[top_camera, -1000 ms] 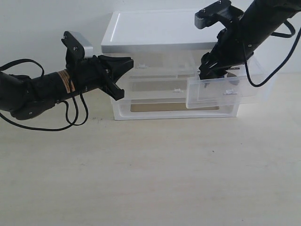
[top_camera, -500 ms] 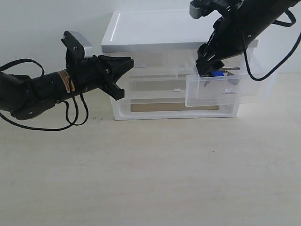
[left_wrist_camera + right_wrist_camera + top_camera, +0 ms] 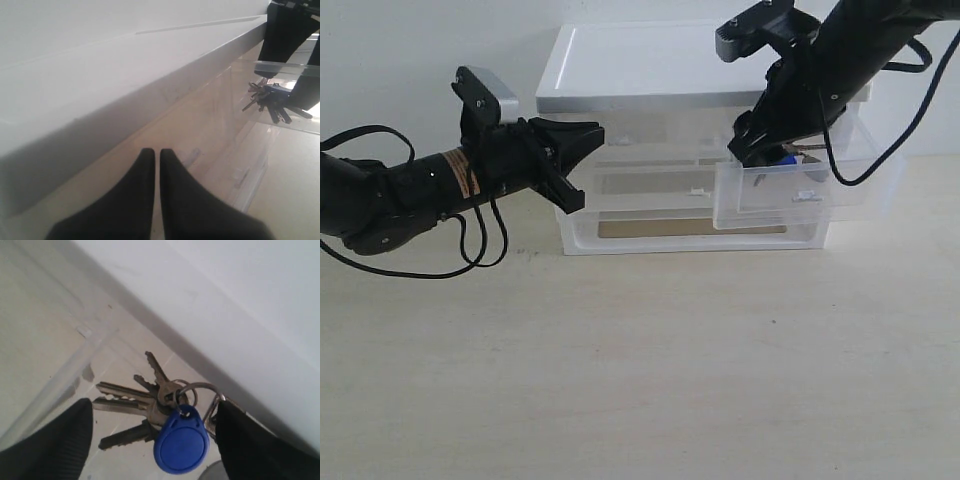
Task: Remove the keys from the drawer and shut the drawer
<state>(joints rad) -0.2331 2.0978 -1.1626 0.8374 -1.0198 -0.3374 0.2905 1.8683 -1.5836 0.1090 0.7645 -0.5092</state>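
The keys [image 3: 159, 399], silver on a ring with a round blue fob [image 3: 181, 442], lie flat on the floor of the drawer [image 3: 802, 192], which is pulled out at the organizer's right. My right gripper [image 3: 152, 409] hangs open over the drawer with its fingers spread wide on either side of the bunch, not touching it. In the exterior view the right gripper [image 3: 757, 150] dips into the drawer beside the blue fob [image 3: 784, 156]. My left gripper [image 3: 592, 136] is shut and empty, hovering at the organizer's left front. The keys [image 3: 267, 97] also show in the left wrist view.
The organizer's white top [image 3: 650, 65] overhangs the drawers. The left-hand twin drawer [image 3: 650, 180] and the full-width drawer [image 3: 690, 232] below are pushed in. The organizer stands on a pale wooden table [image 3: 640, 370] against a white wall.
My right arm shifted slightly left, uncovering the blue fob. The left arm has not moved.
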